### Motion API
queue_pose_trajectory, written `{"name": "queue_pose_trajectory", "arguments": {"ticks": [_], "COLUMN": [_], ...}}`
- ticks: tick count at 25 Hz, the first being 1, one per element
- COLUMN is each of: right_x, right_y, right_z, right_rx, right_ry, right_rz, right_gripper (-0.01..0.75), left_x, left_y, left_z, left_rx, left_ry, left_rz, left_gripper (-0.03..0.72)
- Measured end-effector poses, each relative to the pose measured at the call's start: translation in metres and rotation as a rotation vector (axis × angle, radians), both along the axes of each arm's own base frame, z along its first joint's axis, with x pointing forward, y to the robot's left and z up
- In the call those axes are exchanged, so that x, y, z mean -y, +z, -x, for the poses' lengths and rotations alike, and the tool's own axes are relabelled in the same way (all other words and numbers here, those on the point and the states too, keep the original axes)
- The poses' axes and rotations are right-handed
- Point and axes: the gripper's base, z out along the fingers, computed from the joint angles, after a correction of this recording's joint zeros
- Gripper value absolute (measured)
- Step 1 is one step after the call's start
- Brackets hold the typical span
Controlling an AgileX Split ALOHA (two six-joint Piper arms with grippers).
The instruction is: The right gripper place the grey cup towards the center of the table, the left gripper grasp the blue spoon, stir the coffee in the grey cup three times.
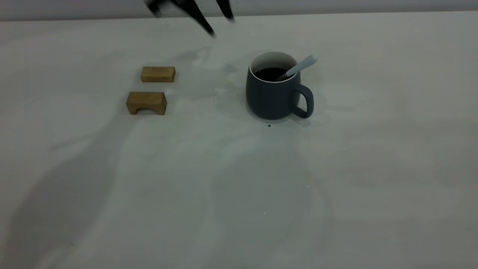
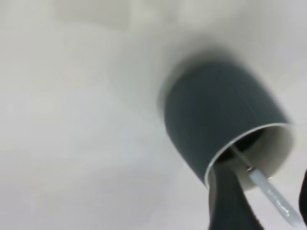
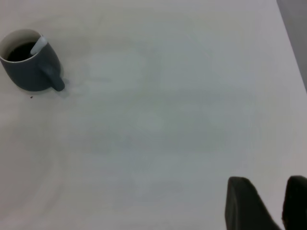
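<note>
Tool on your left, fingers apart and empty at top centre: clipping the pale-blue-handled spoon could tip the dark grey mug, spilling black coffee.

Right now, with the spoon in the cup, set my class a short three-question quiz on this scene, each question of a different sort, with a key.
1. True or false: the blue spoon lies flat on the table.
2. Multiple choice: the two wooden blocks sit on which side of the grey cup in the exterior view? A) left B) right C) behind it
3. Short answer: what is in the cup besides the spoon?

Key:
1. False. It leans in the cup, handle over the rim.
2. A
3. Dark coffee. The left gripper, open, is raised beyond the cup and holds nothing; the right gripper, partly closed, is far off over bare table.
</note>
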Motion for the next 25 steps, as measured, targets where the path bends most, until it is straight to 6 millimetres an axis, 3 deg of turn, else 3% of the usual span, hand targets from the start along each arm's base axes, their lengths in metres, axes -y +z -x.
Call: {"name": "queue_pose_trajectory", "arguments": {"ticks": [4,8,12,15,20,25], "right_x": [0.0,0.0,0.0,0.0,0.0,0.0], "right_y": [0.0,0.0,0.0,0.0,0.0,0.0], "right_z": [0.0,0.0,0.0,0.0,0.0,0.0], "right_rx": [0.0,0.0,0.0,0.0,0.0,0.0], "right_ry": [0.0,0.0,0.0,0.0,0.0,0.0], "right_rz": [0.0,0.0,0.0,0.0,0.0,0.0], "right_gripper": [0.238,0.238,0.238,0.238,0.238,0.238], "left_x": [-0.017,-0.035,-0.042,-0.059,-0.091,-0.109], "left_y": [0.076,0.143,0.18,0.183,0.147,0.116], "left_z": [0.005,0.028,0.067,0.091,0.132,0.199], "left_rx": [0.227,0.485,0.579,0.527,0.316,0.138], "left_ry": [-0.086,-0.477,-0.76,-0.766,-0.742,-0.756], "left_rz": [-0.117,-0.294,-0.343,-0.369,-0.392,-0.369], "left_gripper": [0.432,0.432,0.432,0.432,0.432,0.432]}}
